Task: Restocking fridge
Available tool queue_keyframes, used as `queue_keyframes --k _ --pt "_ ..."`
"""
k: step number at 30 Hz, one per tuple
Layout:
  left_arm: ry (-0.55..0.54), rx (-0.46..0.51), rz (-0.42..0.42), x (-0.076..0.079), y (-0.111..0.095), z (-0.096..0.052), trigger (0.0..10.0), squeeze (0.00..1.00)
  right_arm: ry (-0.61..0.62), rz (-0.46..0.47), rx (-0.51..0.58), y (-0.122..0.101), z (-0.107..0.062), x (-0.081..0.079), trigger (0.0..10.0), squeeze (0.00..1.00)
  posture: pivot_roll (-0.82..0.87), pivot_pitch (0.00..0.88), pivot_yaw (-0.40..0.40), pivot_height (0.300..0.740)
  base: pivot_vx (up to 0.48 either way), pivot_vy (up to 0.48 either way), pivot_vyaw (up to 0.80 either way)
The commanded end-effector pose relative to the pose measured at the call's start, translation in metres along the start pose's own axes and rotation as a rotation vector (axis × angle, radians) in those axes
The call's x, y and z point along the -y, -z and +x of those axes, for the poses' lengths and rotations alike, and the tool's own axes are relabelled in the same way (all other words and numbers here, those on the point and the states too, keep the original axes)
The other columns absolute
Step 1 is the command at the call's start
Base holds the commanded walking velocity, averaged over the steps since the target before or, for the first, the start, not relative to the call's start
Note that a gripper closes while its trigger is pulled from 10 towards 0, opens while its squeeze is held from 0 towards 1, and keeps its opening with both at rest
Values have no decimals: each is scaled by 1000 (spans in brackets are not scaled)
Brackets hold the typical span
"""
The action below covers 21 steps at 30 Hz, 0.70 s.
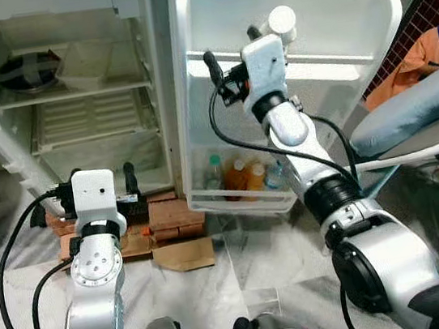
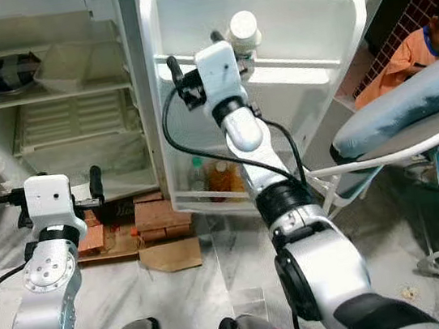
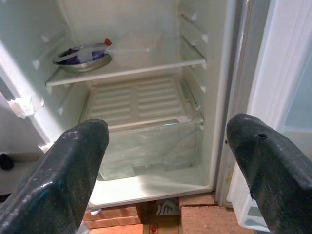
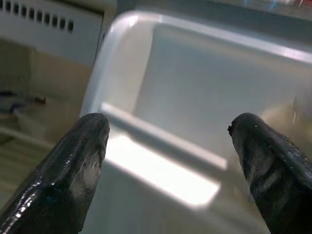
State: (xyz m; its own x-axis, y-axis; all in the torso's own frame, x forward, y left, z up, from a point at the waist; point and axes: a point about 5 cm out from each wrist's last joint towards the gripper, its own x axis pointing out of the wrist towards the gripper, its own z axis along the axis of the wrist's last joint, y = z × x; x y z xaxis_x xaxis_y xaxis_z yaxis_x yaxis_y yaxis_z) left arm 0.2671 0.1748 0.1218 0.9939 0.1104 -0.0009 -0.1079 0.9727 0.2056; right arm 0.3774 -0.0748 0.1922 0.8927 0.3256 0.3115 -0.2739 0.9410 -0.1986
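Observation:
The fridge (image 1: 79, 94) stands open, its door (image 1: 279, 9) swung out to the right. Several bottles (image 1: 242, 178) stand in the door's bottom shelf. My right gripper (image 1: 232, 48) is raised in front of the door's upper shelf rail (image 4: 161, 151), open with nothing between its fingers (image 4: 78, 165). Low in front of the fridge's bottom, my left gripper (image 1: 83, 192) faces the clear crisper drawer (image 3: 146, 146) and is open and empty. A metal bowl (image 3: 83, 58) with a wrapped item rests on the fridge's glass shelf.
Bricks (image 1: 174, 216) prop the fridge off the marble floor, with cardboard (image 1: 185, 255) in front. A person in orange (image 1: 425, 54) sits at the far right behind a blue-grey padded board (image 1: 417, 116) on a metal frame.

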Motion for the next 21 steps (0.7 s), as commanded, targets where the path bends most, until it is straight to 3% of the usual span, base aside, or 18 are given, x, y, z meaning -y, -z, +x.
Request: queue_keyframes --k 1,10,21 --pt "0 3 4 2 0 -1 10000 0 7 -4 -7 1 -2 6 10000 0 233 114 -152 740 0 0 0" --pt "8 8 6 2 -2 2 10000 0 100 -77 -10 -3 3 23 10000 0 230 112 -145 740 0 0 0" --pt "0 7 10 0 -2 0 10000 0 106 -62 10 -13 14 18 10000 0 241 113 -147 740 0 0 0"
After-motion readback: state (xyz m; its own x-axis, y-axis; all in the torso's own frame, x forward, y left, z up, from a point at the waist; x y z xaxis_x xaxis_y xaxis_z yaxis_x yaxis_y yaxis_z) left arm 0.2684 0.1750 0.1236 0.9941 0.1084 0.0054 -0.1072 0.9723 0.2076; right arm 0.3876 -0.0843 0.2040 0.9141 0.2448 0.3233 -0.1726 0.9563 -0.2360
